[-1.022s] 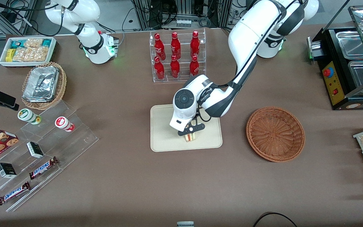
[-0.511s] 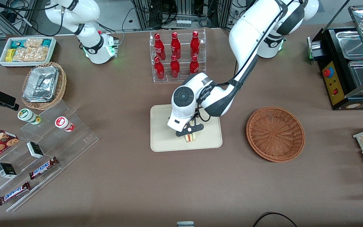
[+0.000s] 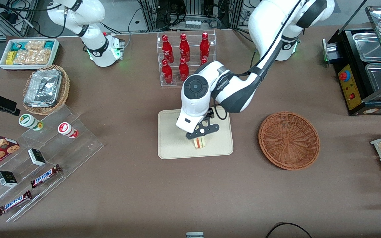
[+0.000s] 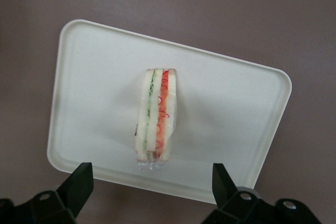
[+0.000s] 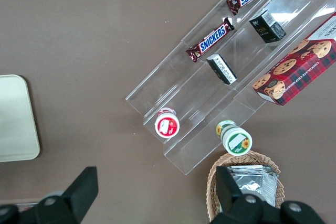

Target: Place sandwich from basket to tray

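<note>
Hovering my gripper (image 3: 199,133), fingers spread and holding nothing, above the wrapped triangular sandwich (image 3: 199,142) on the cream rectangular tray (image 3: 172,145); brown tabletop (image 3: 144,191), round reddish wicker basket (image 3: 289,140) at three o'clock.

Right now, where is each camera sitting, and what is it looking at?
Front view: faces the robots across the table; shows both arms, and the end effector open above the sandwich on the tray, beside the basket.
Left wrist view: on the working arm, looking down at the sandwich and tray; its fingertips show.
Right wrist view: on the parked arm, looking down at the snack display.
Shared: all three show the tray.
</note>
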You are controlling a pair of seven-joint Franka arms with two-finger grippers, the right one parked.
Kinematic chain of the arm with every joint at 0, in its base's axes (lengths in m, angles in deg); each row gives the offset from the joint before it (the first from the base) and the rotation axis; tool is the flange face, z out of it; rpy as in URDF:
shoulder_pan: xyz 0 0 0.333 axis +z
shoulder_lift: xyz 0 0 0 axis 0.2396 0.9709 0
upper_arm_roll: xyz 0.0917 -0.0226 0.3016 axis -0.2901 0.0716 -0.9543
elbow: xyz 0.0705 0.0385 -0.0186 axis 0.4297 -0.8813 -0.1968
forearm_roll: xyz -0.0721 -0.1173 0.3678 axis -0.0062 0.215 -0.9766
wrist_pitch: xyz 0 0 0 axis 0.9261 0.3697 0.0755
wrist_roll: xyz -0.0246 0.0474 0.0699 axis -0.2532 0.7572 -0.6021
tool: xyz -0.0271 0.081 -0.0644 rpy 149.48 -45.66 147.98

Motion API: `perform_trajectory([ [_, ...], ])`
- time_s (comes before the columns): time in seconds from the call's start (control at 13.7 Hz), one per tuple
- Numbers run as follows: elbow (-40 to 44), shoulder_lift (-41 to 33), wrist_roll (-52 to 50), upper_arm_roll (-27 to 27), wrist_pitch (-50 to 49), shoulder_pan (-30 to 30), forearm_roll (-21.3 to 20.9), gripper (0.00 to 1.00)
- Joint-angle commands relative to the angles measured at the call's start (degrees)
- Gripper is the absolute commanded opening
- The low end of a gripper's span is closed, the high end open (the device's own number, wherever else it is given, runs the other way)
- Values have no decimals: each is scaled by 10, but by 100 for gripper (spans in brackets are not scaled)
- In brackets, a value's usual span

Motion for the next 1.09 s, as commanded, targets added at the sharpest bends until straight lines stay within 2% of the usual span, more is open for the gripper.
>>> perform_trajectory([
  [0.0, 2, -23, 47, -1, -30, 30, -1, 100],
  [0.22, -1, -40, 98, -17, -77, 49, -2, 100],
  [0.51, -80, -108, 220, -13, -82, 145, 27, 100],
  [1.02, -164, -189, 415, -13, -89, 281, 38, 100],
])
